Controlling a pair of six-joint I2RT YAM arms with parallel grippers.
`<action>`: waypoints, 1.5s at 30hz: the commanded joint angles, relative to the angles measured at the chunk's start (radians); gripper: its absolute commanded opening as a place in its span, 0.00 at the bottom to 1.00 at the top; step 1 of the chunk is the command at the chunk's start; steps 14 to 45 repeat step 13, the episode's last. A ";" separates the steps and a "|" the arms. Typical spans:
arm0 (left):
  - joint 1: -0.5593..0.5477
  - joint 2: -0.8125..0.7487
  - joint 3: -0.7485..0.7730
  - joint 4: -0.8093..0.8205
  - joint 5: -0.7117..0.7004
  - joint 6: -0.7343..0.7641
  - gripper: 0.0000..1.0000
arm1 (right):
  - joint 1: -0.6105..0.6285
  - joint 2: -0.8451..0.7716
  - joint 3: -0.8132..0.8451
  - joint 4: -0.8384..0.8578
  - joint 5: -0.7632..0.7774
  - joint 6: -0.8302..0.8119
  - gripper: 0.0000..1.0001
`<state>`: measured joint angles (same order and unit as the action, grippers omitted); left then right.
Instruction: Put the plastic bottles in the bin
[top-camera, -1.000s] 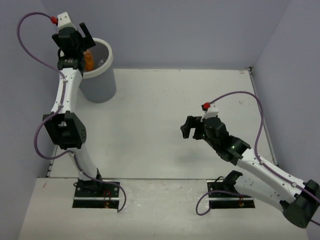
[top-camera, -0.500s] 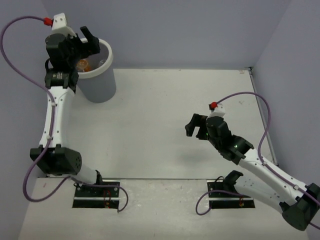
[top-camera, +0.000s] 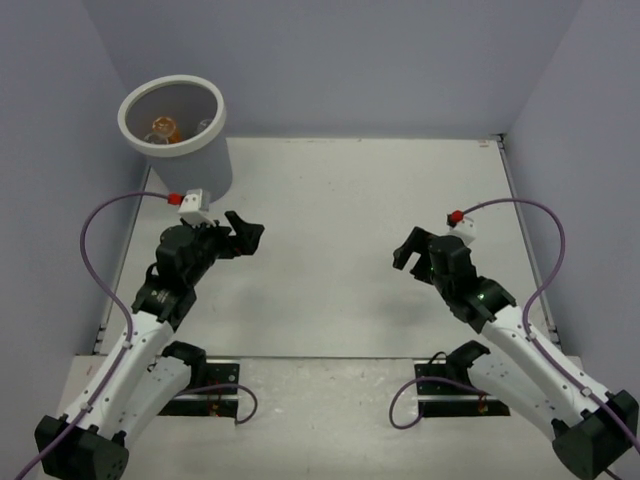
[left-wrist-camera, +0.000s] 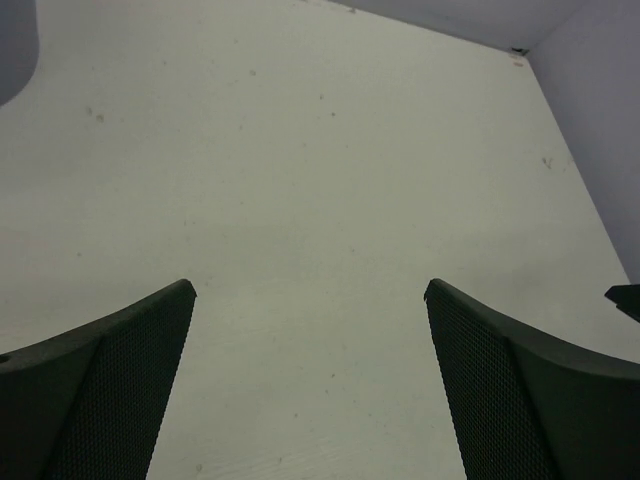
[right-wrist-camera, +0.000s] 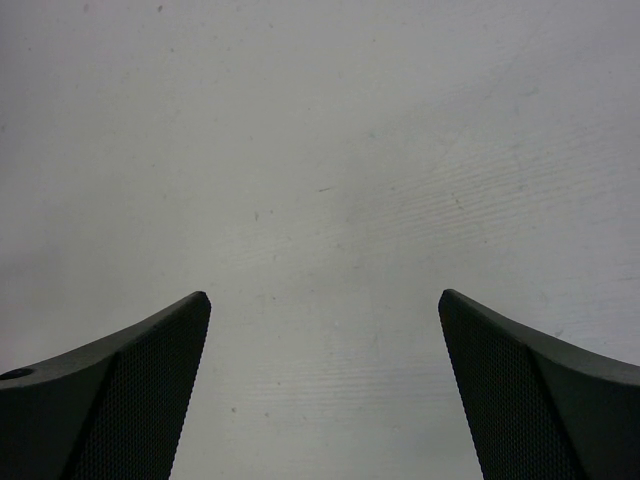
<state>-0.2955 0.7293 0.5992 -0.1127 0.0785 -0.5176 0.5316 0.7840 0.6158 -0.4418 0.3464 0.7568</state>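
Orange bottle (top-camera: 163, 128) in bin (top-camera: 203, 166), writing unreadable

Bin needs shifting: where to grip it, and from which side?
Grip the bin by its thick white rim, coming down from above, one jaw inside, one outside. The body looks too wide for the jaws and tapers downward, so a side grip would likely slip.

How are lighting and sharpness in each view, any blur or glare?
Top external: even light, sharp, faint soft shadows on the table, no glare. Left wrist: sharp, left end effector dark but its mesh readable. Right wrist: table grain crisp, right end effector underexposed.
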 joint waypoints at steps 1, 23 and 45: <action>0.002 -0.019 -0.039 0.061 -0.052 -0.053 1.00 | -0.001 -0.041 -0.013 0.008 0.060 0.056 0.99; 0.002 -0.033 -0.021 0.001 -0.124 -0.037 1.00 | 0.000 -0.078 0.019 -0.019 0.072 0.087 0.99; 0.002 -0.033 -0.021 0.001 -0.124 -0.037 1.00 | 0.000 -0.078 0.019 -0.019 0.072 0.087 0.99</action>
